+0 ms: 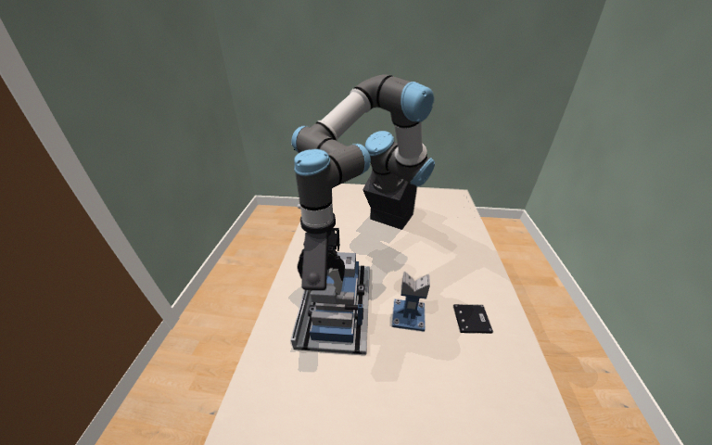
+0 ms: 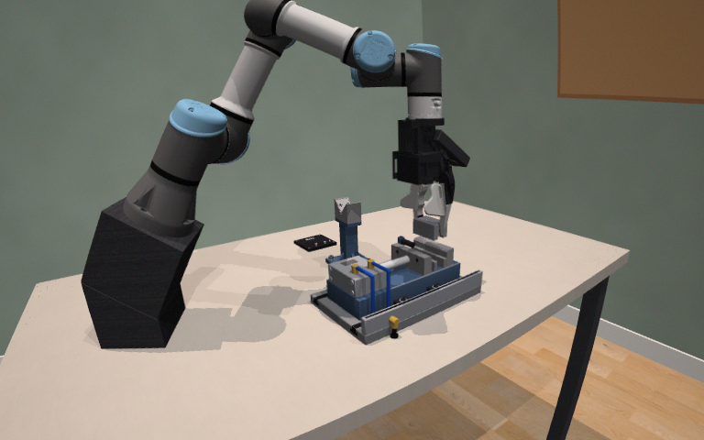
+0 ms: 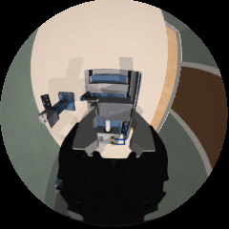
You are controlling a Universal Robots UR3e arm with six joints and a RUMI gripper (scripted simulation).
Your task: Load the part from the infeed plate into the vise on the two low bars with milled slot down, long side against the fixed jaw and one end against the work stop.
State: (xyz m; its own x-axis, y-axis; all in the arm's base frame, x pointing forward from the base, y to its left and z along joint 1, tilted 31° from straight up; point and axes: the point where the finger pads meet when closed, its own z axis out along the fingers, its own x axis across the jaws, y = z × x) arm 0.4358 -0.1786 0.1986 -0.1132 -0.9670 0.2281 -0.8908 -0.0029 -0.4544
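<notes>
My gripper (image 1: 326, 295) (image 2: 430, 226) (image 3: 114, 108) points down, shut on the part. The part (image 2: 425, 228) (image 3: 114, 109), a grey block, hangs level a little above the vise jaws, not touching them. The fixed jaw (image 1: 331, 319) (image 2: 435, 250) is on the side away from the air cylinder. The moving jaw (image 2: 411, 257) sits on the rod, with an open gap between the jaws. The work stop (image 2: 407, 241) (image 3: 88, 96) is a short dark rod at one end of the gap. The milled slot and the low bars cannot be made out.
The V-block (image 1: 414, 286) (image 2: 348, 211) (image 3: 46, 117) stands empty on its blue post beside the vise. The black infeed plate (image 1: 473, 318) (image 2: 314, 242) beyond it bears no part. A raised grey rail (image 2: 423, 301) and blue air hoses (image 2: 388, 290) run along the vise's other side.
</notes>
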